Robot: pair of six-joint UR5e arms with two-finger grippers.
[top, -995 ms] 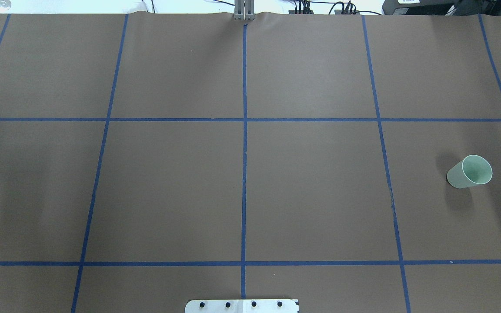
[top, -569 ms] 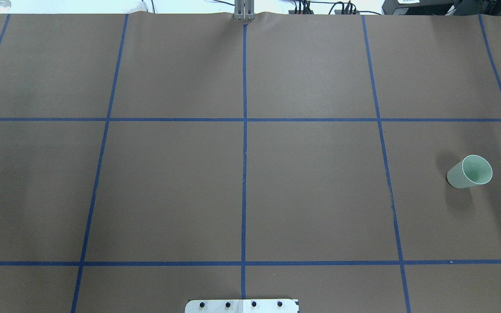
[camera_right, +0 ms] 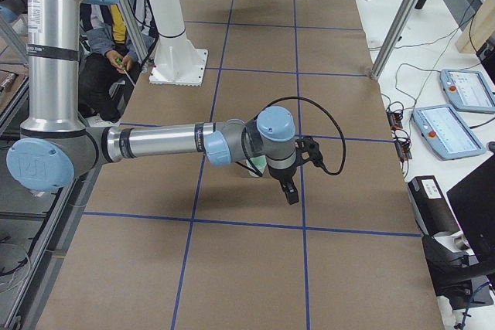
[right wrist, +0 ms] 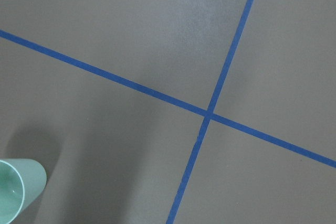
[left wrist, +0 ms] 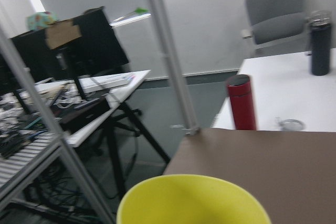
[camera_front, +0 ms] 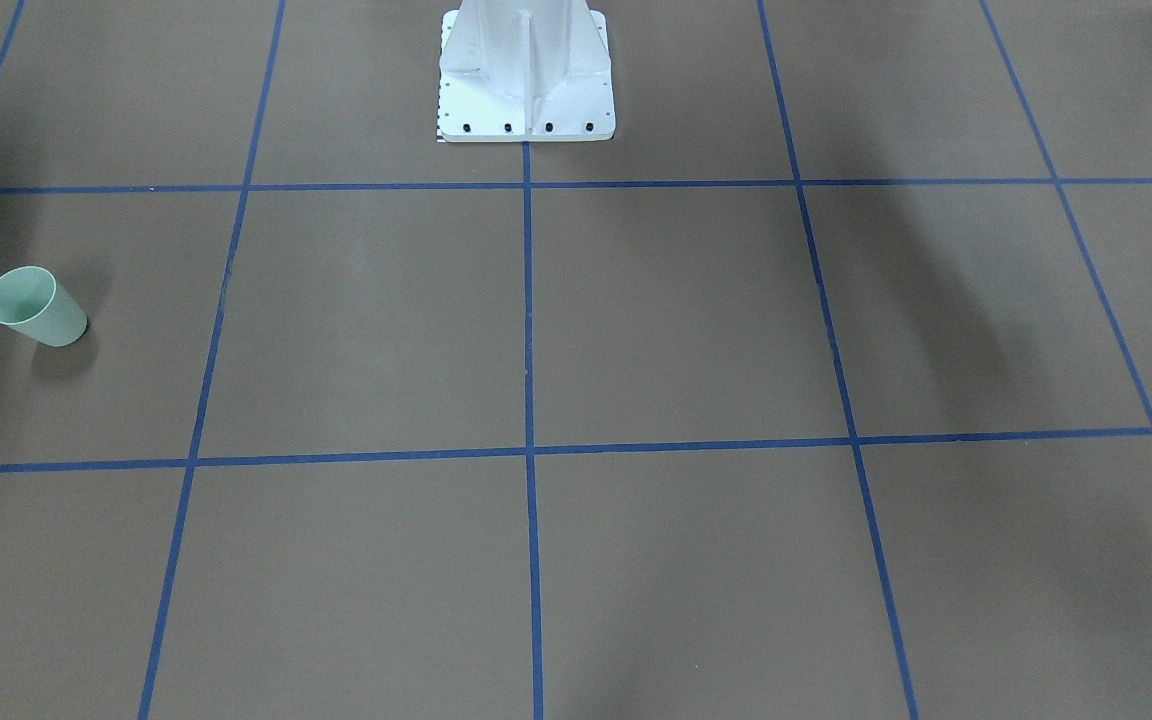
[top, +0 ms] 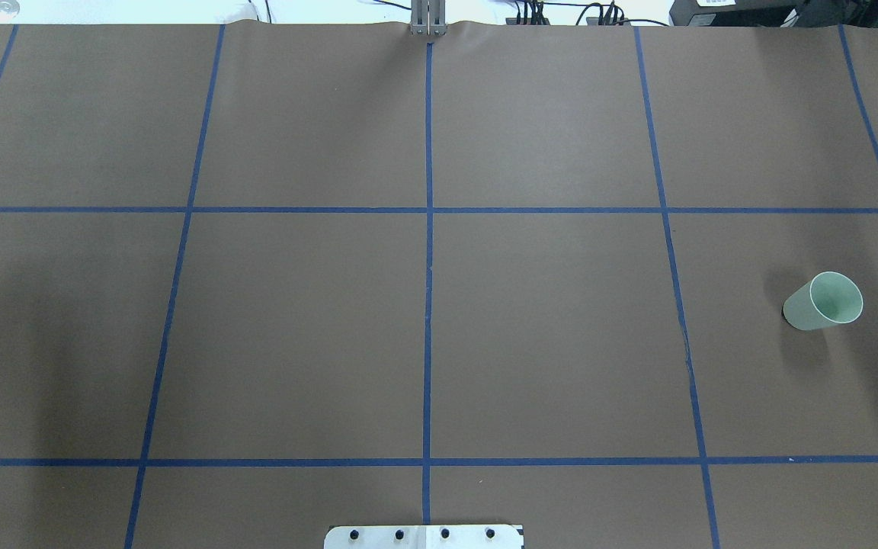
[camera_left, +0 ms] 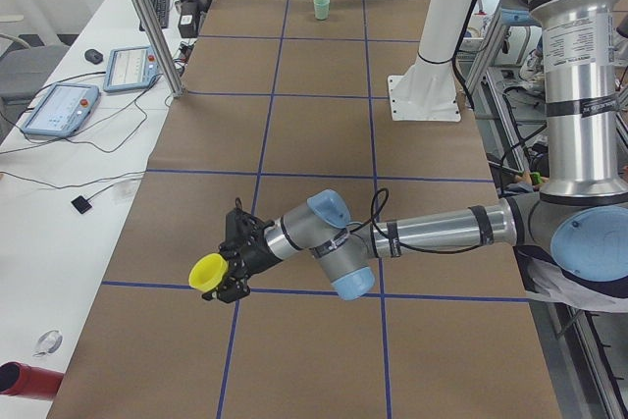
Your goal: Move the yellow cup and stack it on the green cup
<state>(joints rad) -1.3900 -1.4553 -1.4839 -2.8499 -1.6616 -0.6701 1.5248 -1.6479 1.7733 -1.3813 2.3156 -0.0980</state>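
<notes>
Tipped on its side in the air, the yellow cup (camera_left: 206, 274) sits at the tip of the left hand (camera_left: 228, 272), its mouth turned away from the arm. It is above the surface (camera_left: 324, 134), toward the robot's left end. The left wrist view shows only the cup's rim (left wrist: 194, 200) along its bottom edge, with a red bottle (left wrist: 241, 102) standing past the end of the surface. No fingers show there, but that hand is partly open and clamps the cup.

Well apart, toward the robot's right end, the green cup (top: 822, 302) stands upright and empty inside one of the squares marked by blue tape lines (top: 428, 305). The right hand (camera_right: 289, 191) hangs fingers-down above the surface, with the green cup (right wrist: 16, 192) in the lower-left corner of its wrist view. That hand is fully open.
</notes>
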